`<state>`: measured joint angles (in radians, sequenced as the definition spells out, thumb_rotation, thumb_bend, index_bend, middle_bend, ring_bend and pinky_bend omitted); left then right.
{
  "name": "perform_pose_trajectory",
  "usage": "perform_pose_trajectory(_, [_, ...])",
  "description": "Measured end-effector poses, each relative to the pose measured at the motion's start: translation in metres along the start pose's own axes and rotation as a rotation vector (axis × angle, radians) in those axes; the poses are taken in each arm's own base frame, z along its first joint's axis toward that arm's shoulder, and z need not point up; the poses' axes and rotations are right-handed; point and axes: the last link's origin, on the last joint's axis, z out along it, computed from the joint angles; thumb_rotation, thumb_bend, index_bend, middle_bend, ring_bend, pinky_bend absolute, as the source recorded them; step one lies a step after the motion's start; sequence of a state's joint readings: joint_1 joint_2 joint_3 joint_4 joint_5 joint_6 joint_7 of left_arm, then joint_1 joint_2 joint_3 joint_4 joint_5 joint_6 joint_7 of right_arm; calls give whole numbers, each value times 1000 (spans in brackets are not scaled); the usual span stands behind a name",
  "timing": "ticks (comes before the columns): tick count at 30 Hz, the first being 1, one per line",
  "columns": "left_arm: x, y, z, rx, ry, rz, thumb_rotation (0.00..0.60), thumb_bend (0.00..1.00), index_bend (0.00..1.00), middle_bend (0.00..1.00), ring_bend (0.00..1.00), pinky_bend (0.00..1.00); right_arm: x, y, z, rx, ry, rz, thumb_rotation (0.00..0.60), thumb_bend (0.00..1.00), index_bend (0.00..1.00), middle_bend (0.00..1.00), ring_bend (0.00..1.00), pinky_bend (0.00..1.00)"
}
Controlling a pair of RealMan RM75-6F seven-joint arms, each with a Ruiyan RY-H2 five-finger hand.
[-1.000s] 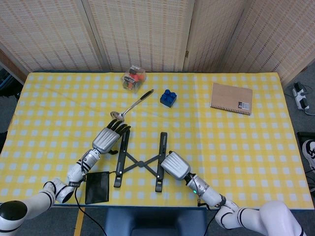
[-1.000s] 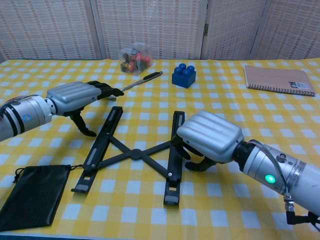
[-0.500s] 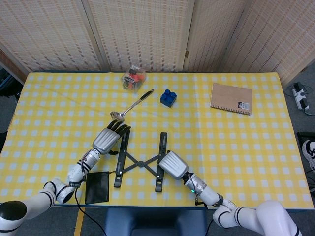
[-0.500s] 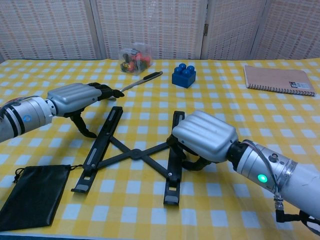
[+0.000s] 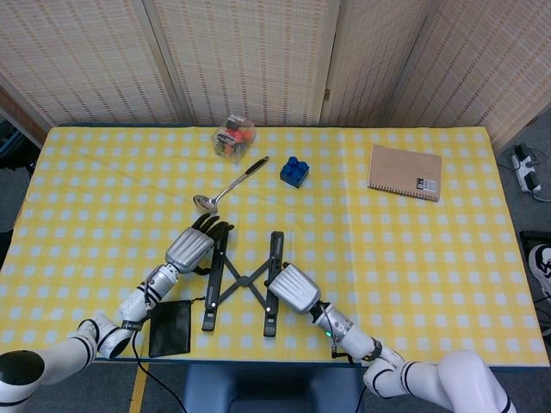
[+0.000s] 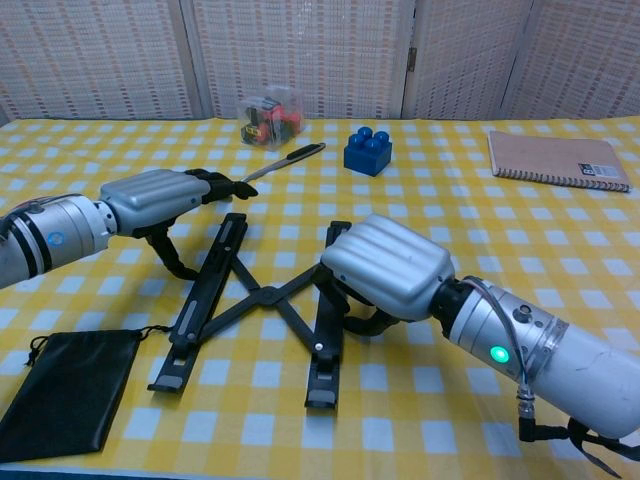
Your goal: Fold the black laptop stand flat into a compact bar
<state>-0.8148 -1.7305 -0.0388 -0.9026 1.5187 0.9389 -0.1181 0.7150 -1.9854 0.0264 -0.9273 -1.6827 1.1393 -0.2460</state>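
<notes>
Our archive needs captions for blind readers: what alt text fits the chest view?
Two robot hands flank a black laptop stand lying partly folded on a yellow checked table: the right hand grips its right bar, while the left hand hovers by the left bar. A black pouch lies at front left.

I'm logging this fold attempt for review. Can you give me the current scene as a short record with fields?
stand: black laptop stand lies partly open, two bars joined by crossed links
left hand: left hand rests at the left bar's far end
right hand: right hand curls over the right bar
beside: black pouch near the table edge; spoon and blue block beyond
</notes>
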Motion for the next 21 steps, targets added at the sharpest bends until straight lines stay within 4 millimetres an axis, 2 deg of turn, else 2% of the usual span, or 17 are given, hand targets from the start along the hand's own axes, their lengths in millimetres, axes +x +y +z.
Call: perform_pose_trajectory(21, [5, 21, 0, -56, -1, -36, 600, 145, 82, 144, 14, 6, 11, -24, 21, 28, 38, 2, 600, 309, 700, 833, 797, 650])
